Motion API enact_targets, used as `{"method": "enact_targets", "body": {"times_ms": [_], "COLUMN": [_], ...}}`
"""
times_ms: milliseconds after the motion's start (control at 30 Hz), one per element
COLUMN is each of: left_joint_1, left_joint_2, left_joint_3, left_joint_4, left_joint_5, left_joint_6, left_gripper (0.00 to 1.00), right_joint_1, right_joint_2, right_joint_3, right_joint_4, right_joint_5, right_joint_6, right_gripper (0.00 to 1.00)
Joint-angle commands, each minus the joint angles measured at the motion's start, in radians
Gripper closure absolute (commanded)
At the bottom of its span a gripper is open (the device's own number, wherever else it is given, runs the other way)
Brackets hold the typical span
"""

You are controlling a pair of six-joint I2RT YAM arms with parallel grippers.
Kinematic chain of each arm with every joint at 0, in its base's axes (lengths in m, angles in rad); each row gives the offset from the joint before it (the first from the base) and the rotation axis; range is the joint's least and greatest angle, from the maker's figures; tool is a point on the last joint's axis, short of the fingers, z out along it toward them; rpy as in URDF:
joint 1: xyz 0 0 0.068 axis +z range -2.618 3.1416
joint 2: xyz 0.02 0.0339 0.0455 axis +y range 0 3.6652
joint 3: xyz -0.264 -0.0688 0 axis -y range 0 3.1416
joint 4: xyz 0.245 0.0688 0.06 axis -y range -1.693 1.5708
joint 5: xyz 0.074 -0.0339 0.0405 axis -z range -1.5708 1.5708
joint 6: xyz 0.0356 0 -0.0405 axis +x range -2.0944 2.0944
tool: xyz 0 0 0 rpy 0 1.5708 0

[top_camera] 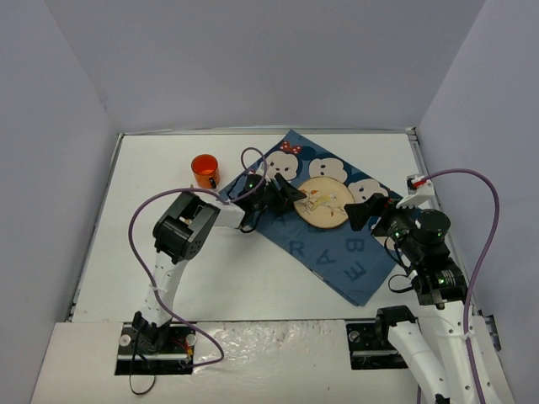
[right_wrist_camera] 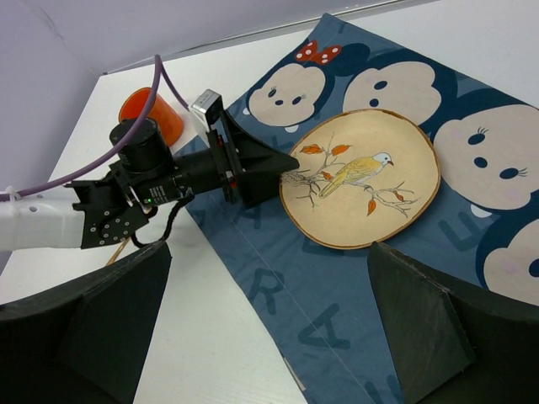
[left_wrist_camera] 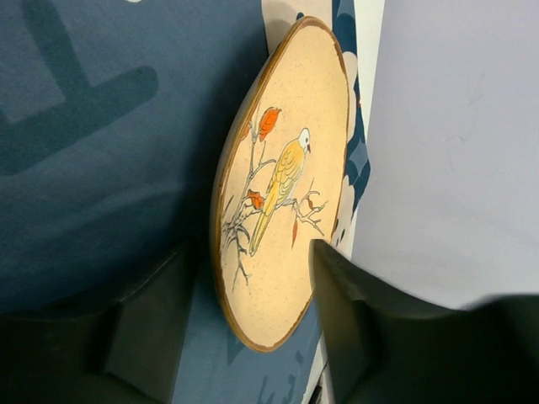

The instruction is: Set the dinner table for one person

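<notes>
Mid-frame, my left gripper [top_camera: 295, 194] straddles, jaws spread, the rim of the round tan bird-painted plate [top_camera: 327, 204] on the dark blue printed cloth [top_camera: 333, 252]; my right gripper [top_camera: 354, 214] gapes wide.

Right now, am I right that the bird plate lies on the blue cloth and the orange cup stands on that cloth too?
Not quite: the cup stands on the bare white table, just off the cloth, as the top view shows. The plate does lie on the cloth.

Plate [top_camera: 327, 203] between left claw [top_camera: 296, 194] and right claw [top_camera: 354, 215]; cup [top_camera: 205, 169] leftward.
</notes>
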Motion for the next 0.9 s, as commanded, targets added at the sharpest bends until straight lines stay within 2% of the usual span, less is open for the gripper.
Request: {"method": "enact_targets", "body": {"times_ms": [0,133,267,433,533,700,767,867], "left_joint_1": [0.017,0.028,0.032,0.047,0.096,0.280,0.318,0.438], "left_joint_2": [-0.138,-0.227,-0.330,-0.473,-0.549,-0.631,-0.620,-0.560], "left_joint_3": [-0.008,0.001,0.031,0.133,0.204,0.261,0.298,0.362], "left_joint_4": [-0.030,-0.215,-0.433,-0.819,-0.990,-1.107,-1.144,-1.181], "left_joint_5": [-0.013,-0.047,-0.122,-0.258,-0.340,-0.335,-0.335,-0.338], "left_joint_6": [0.059,0.177,0.311,0.566,0.686,0.827,0.861,0.934], "left_gripper": [0.28,0.12,0.03,0.03,0.03,0.03,0.04,0.08], "right_joint_1": [0.007,0.007,0.007,0.007,0.007,0.007,0.008,0.009], "right_joint_2": [0.004,0.009,0.022,0.049,0.072,0.090,0.091,0.098], "right_joint_3": [0.013,0.027,0.049,0.068,0.073,0.065,0.062,0.058], "right_joint_4": [0.048,0.033,0.004,-0.010,-0.016,-0.005,-0.002,0.006], "right_joint_5": [0.023,0.035,0.071,0.084,0.116,0.141,0.147,0.138], "right_joint_6": [-0.030,-0.047,-0.073,-0.078,-0.047,-0.019,-0.017,-0.016], "right_gripper": [0.00,0.00,0.00,0.00,0.00,0.00,0.00,0.00]}}
